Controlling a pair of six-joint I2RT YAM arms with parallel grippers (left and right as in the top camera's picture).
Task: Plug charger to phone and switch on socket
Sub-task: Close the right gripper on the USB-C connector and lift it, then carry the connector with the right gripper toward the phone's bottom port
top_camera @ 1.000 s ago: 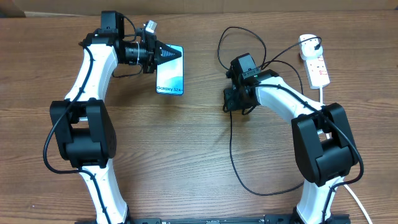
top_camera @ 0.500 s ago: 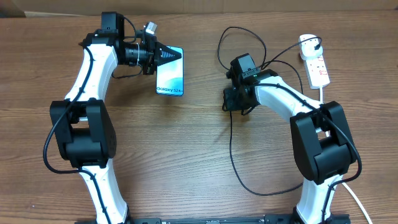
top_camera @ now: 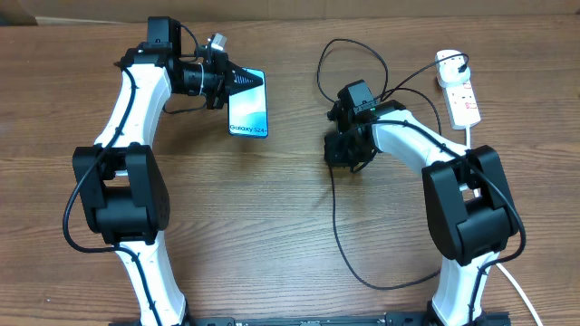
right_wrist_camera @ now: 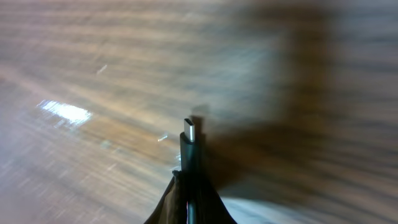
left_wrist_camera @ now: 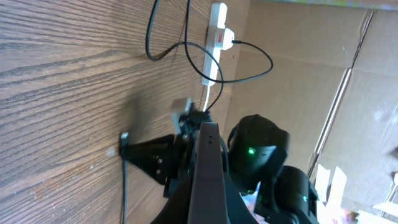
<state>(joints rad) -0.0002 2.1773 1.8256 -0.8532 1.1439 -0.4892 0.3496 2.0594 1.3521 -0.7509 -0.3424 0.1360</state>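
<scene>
The phone [top_camera: 248, 110] shows its light-blue screen upward at the back left. My left gripper [top_camera: 255, 80] is shut on its far end. In the left wrist view the phone is a dark edge [left_wrist_camera: 207, 155] between my fingers [left_wrist_camera: 180, 208]. My right gripper [top_camera: 337, 150] is near the table's middle, well right of the phone, and is shut on the charger's connector [right_wrist_camera: 190, 152]. Its metal tip [right_wrist_camera: 190, 130] points out over the wood. The black cable [top_camera: 337, 226] loops toward the front and back up to the socket [top_camera: 462, 95] at the far right, where its white plug [top_camera: 460, 63] sits.
The socket's white cord [top_camera: 521, 294] runs down the right edge. More black cable [top_camera: 349, 50] loops at the back middle. Brown cardboard [left_wrist_camera: 311, 93] stands behind the table. In the left wrist view the right arm [left_wrist_camera: 155, 163] and the socket [left_wrist_camera: 216, 28] show ahead.
My right gripper has edged slightly toward the front with the connector, and the cable loop has shifted a little. The left gripper and phone have not moved.
</scene>
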